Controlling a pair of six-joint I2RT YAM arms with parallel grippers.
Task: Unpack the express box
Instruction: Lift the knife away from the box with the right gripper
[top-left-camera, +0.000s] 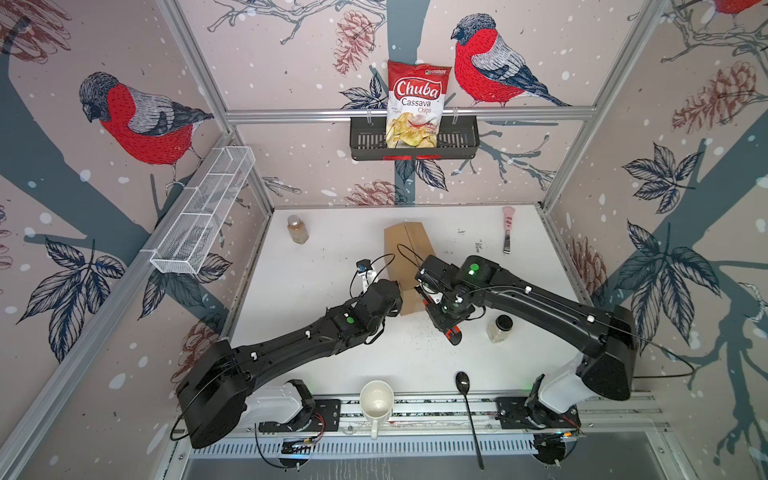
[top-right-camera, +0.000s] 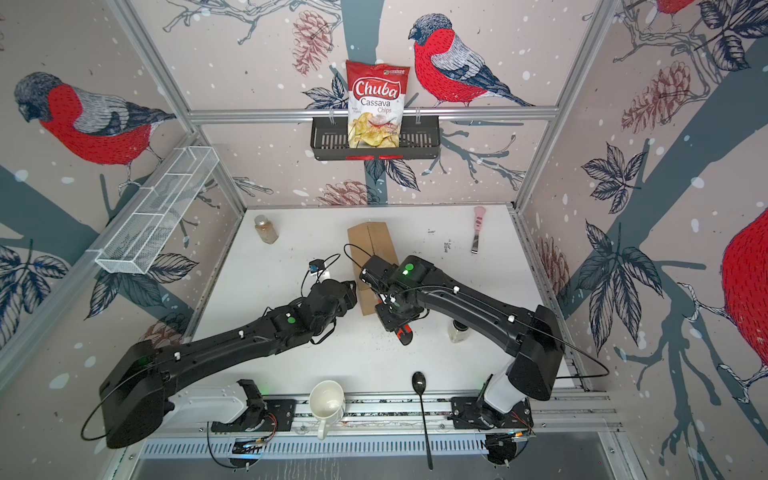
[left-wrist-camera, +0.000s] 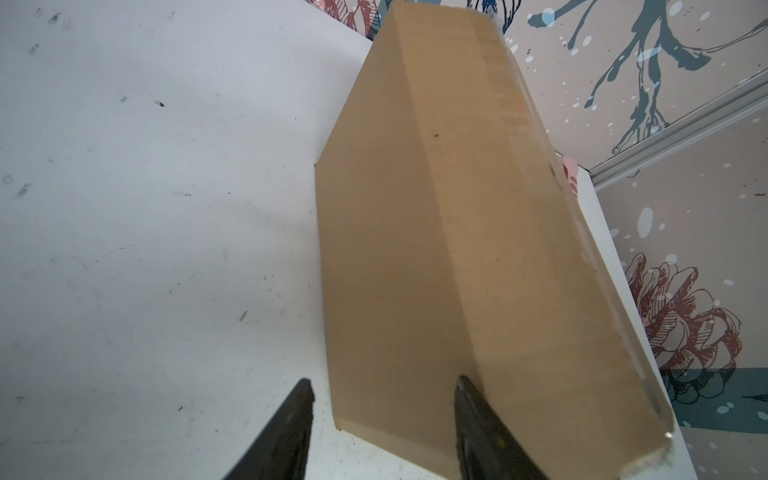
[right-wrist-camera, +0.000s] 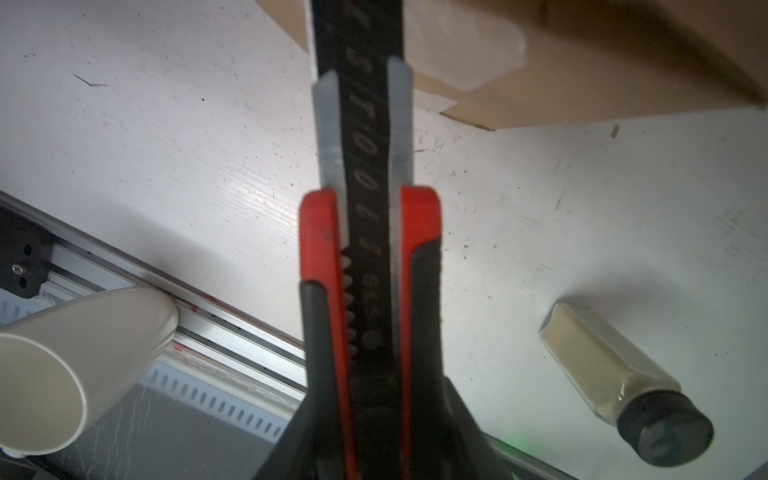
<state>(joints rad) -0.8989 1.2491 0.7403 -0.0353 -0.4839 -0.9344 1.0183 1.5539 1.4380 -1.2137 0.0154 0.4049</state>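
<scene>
The express box (top-left-camera: 409, 245) (top-right-camera: 372, 243), a plain brown carton, lies lengthwise in the middle of the white table; its flaps look shut. It takes up the middle of the left wrist view, where the carton (left-wrist-camera: 436, 249) has clear tape along one edge. My left gripper (left-wrist-camera: 382, 392) (top-left-camera: 400, 291) is open at the box's near left corner, one finger over the cardboard and one over the table. My right gripper (right-wrist-camera: 370, 415) (top-left-camera: 438, 311) is shut on a red and black utility knife (right-wrist-camera: 368, 216) (top-left-camera: 453, 334). The knife's blade reaches toward the box's near end (right-wrist-camera: 582, 62).
Near the front rail stand a cream mug (top-left-camera: 376, 401) and a black spoon (top-left-camera: 467, 409). A dark-lidded jar (top-left-camera: 500, 328) stands by the right arm. At the back are a small bottle (top-left-camera: 298, 228) and a pink-handled tool (top-left-camera: 508, 228). A chips bag (top-left-camera: 415, 104) sits in the black wall basket (top-left-camera: 457, 141).
</scene>
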